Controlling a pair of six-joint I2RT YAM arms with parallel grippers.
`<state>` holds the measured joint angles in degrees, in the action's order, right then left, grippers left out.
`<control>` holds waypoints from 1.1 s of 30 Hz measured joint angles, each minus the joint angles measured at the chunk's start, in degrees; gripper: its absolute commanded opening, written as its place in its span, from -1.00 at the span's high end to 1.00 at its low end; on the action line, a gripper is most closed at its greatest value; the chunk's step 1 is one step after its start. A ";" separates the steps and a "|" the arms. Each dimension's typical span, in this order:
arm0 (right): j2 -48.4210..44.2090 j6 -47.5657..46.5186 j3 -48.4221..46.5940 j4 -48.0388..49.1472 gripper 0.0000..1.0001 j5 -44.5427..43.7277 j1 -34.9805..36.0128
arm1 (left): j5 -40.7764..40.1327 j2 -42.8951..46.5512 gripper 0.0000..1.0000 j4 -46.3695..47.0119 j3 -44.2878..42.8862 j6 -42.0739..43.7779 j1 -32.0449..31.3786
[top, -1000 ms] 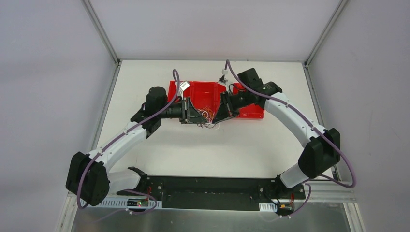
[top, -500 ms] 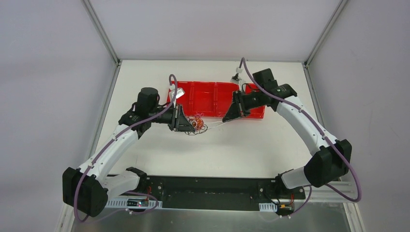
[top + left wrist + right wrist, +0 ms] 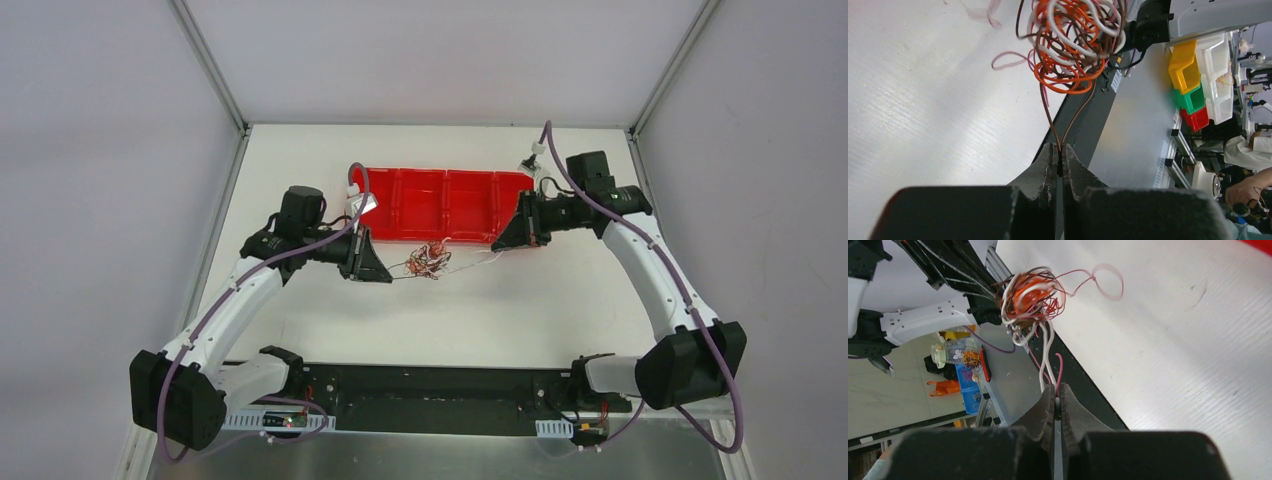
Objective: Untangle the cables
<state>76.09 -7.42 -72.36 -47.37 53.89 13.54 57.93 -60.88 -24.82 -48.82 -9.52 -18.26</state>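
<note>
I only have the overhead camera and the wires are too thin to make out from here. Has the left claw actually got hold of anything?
Observer: Yes. In its wrist camera the left claw is shut on two brown wires that run up into the tangle.
Operator: And the right one?
Observer: The right claw is shut on a white wire and a thin pink wire, both leading into the same tangle.
Operator: Anything sticking out that I could go for next?
Observer: One pink loop stands out to the side of the tangle, clear of the other strands.
</note>
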 measured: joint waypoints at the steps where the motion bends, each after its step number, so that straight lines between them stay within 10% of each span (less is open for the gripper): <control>1: -0.68 -0.02 0.92 -0.04 1.00 0.09 0.02 | 0.15 -0.13 1.00 0.04 0.00 -0.04 -0.02; 14: 4.02 -5.53 6.49 -3.82 0.99 -7.67 5.51 | -1.20 -1.64 1.00 3.48 3.08 -1.75 -0.07; 22: 9.20 -10.64 8.02 -4.50 -0.45 -18.78 11.98 | -4.57 -14.62 0.08 5.97 9.14 -4.85 -1.27; 33: 16.04 -5.97 8.09 6.16 -0.45 -17.97 17.33 | -6.43 -19.67 -0.26 24.20 13.79 -17.88 -2.12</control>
<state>92.14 -13.39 -64.27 -41.21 35.92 30.87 51.51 -80.55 -0.62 -35.03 -27.40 -20.38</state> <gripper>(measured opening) 0.761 0.592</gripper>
